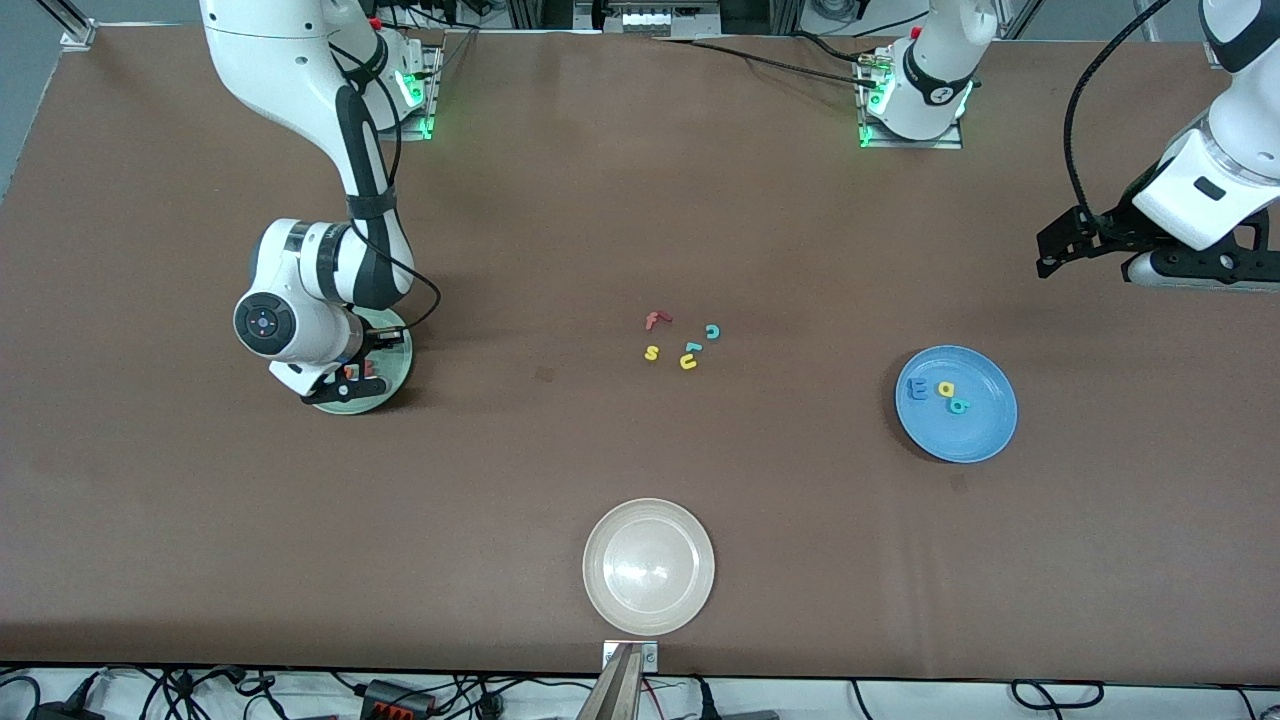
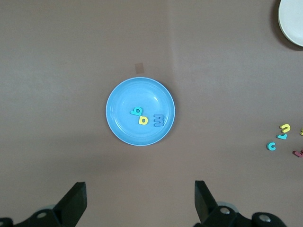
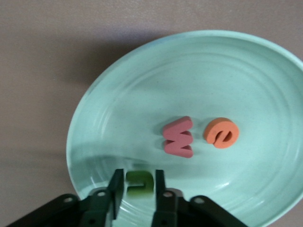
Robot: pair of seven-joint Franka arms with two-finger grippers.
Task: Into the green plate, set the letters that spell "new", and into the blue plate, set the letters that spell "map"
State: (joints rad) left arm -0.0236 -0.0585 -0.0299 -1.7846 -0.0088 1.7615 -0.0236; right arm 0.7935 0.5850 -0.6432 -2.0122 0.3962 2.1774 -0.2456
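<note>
Start at the right arm's end of the table. There the right gripper (image 3: 137, 189) sits low over the green plate (image 1: 395, 372). Its fingers (image 3: 115, 185) flank the n (image 3: 140, 183), which rests at the plate's rim; they are opening to let it go. The w (image 3: 179, 137) and the e (image 3: 221, 133) lie flat in the plate, just beside each other and near the n.

At mid-table you see the leftover letters in a loose cluster: a red f (image 1: 655, 320), a yellow s (image 1: 651, 352), a yellow u (image 1: 688, 362), a teal c (image 1: 712, 331) and a blue letter. A beige plate (image 1: 649, 566) stands nearer the front camera than this cluster.

Toward the left arm's end, the blue plate (image 1: 956, 403) holds the m (image 2: 158, 120), the a (image 2: 143, 120) and the p (image 2: 137, 111), close together. The left gripper (image 2: 139, 201) waits high above the table near that plate, fingers spread wide, holding nothing
</note>
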